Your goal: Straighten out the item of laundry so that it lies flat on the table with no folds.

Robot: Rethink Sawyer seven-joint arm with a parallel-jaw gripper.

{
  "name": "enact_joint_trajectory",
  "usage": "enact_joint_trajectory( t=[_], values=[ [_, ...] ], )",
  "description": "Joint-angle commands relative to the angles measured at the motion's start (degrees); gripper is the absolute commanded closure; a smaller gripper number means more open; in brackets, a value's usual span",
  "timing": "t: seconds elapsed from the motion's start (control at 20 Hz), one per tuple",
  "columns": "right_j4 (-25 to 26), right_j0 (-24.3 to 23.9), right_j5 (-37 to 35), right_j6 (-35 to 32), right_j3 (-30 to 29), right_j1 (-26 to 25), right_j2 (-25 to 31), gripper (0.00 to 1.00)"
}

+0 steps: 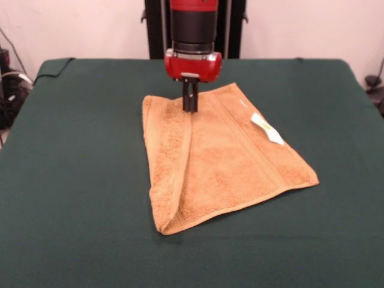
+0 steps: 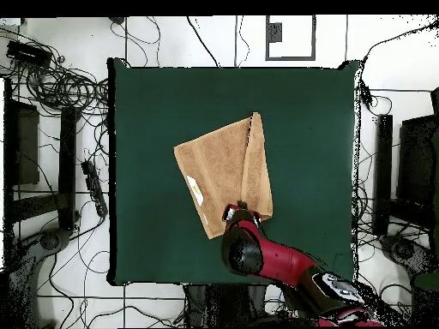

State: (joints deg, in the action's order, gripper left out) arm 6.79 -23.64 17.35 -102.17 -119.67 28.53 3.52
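Note:
The item of laundry (image 1: 228, 162), a golden-orange towel, lies in the middle of the green table (image 1: 72, 156). Its left side is folded over into a long strip (image 1: 168, 162), with the crease running from the far edge to the near corner. A white tag (image 1: 267, 129) shows near the right hem. My gripper (image 1: 190, 108) points straight down at the far end of that crease, its fingers close together on the cloth. From overhead, the towel (image 2: 219, 167) has its folded strip (image 2: 257, 167) on the right, and the arm's red head (image 2: 244, 236) covers part of the towel's lower edge.
Green table (image 2: 146, 128) cloth extends well beyond the towel on all sides. Cables and stands (image 2: 60, 86) crowd the floor around the table. The black pedestal (image 1: 195, 24) stands behind the far edge.

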Motion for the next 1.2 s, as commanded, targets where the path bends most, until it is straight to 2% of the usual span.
enact_joint_trajectory(
  t=[0.05,0.15,0.2,0.6,0.9,1.2],
  values=[
    [-4.9,2.4,3.5,-16.4,-1.0,-3.2,3.0,1.0],
    [-4.5,2.5,3.9,-16.0,-0.4,-3.4,2.9,1.0],
    [-4.6,2.7,4.2,-16.0,-0.3,-3.5,2.7,0.0],
    [-3.7,3.1,6.2,-14.7,0.6,-3.5,1.5,0.0],
    [-4.4,3.1,3.1,-13.4,0.1,-1.0,0.1,0.0],
    [-0.6,0.6,-0.9,-9.5,-0.1,2.9,-0.5,0.0]
  ],
)
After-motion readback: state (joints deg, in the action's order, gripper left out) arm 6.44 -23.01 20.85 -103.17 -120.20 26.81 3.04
